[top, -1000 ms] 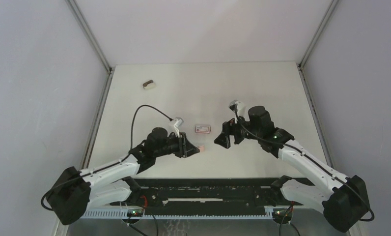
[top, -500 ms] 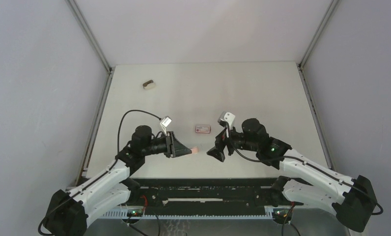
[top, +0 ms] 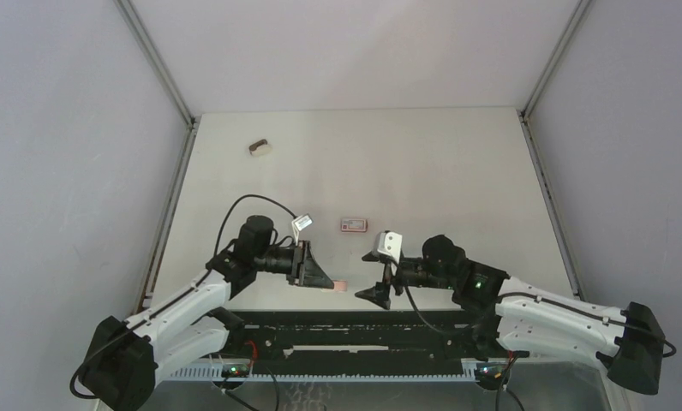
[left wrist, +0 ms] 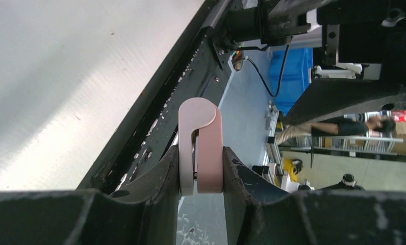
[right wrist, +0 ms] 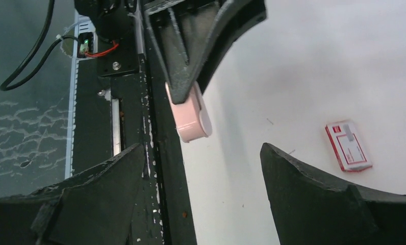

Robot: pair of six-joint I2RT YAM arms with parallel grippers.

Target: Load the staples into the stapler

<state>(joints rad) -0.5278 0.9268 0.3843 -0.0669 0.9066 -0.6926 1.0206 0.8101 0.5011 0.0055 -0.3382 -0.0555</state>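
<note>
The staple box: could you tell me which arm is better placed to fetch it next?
Right, probably: the right gripper is open and empty, with the box in its wrist view, while the left gripper holds the stapler.

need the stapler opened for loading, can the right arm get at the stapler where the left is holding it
Probably yes. The right gripper is open and faces the stapler, whose free end sticks out past the left gripper, with nothing between them.
</note>
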